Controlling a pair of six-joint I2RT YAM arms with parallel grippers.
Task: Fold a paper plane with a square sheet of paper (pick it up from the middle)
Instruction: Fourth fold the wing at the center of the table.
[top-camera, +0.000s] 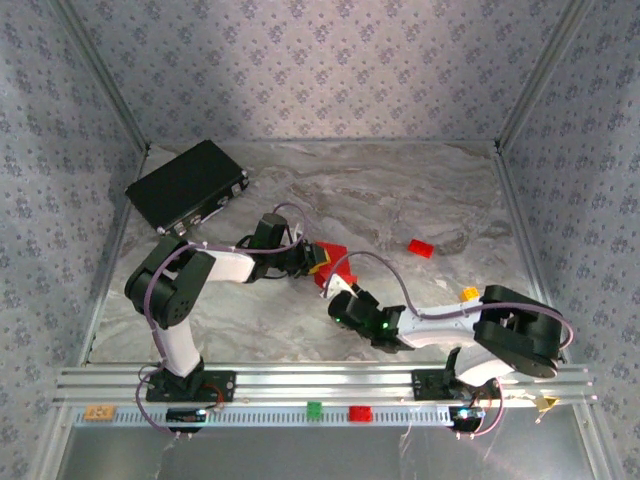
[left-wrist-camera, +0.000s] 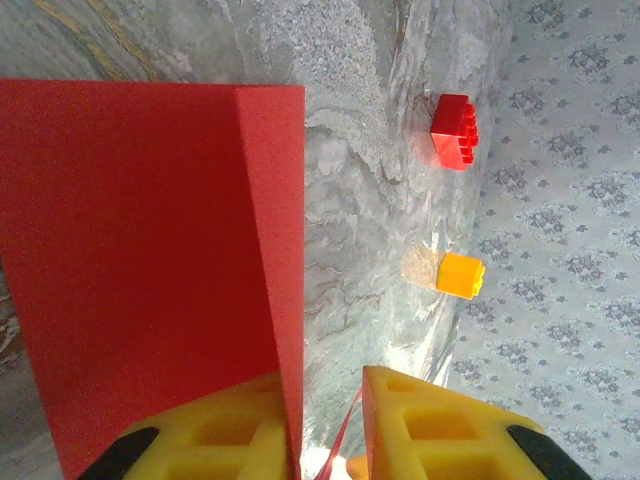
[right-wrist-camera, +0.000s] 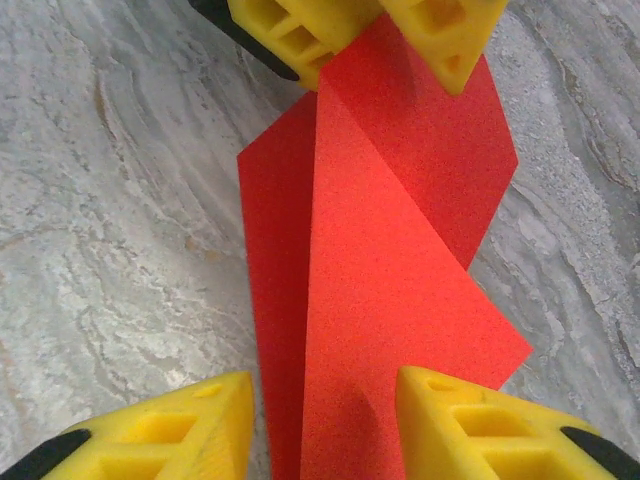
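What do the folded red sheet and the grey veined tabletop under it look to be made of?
Folded bright red sheet: thin paper, matte, finely grained; it holds sharp straight creases. Grey veined tabletop: marble-look pattern with a slight sheen; whether stone, laminate or printed film cannot be told.

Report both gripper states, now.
Left gripper: partly open, closing on the square sheet of paper.
Right gripper: open, its fingers standing either side of the paper.
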